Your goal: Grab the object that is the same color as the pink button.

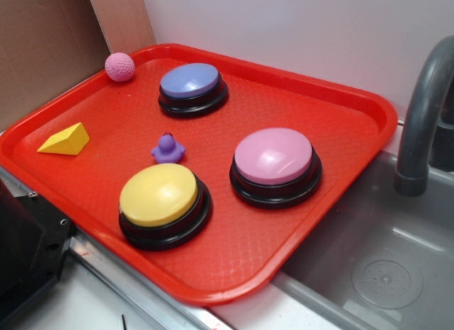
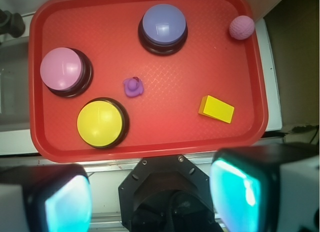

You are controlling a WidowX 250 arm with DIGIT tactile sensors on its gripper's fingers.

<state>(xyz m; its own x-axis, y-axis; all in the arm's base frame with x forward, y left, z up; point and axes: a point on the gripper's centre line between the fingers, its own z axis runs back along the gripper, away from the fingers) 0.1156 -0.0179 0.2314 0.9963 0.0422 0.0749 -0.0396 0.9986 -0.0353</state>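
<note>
Three dome-topped buttons share a red plastic tray (image 1: 369,106); the small pink dimpled ball (image 1: 120,67) matching the glossy pink button (image 1: 274,157) sits at the tray's upper-left corner in the exterior view. Jaws stand wide apart, well short. Likely light and prone to roll; pinch across its middle.

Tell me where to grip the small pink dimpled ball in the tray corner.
Take the small pink dimpled ball across its widest middle, coming straight down from above. It is round, so any pinch axis works, but it sits tight in the red plastic tray corner; probably set the open gripper fingers parallel to the nearest rim so neither lands on the raised edge.
</note>
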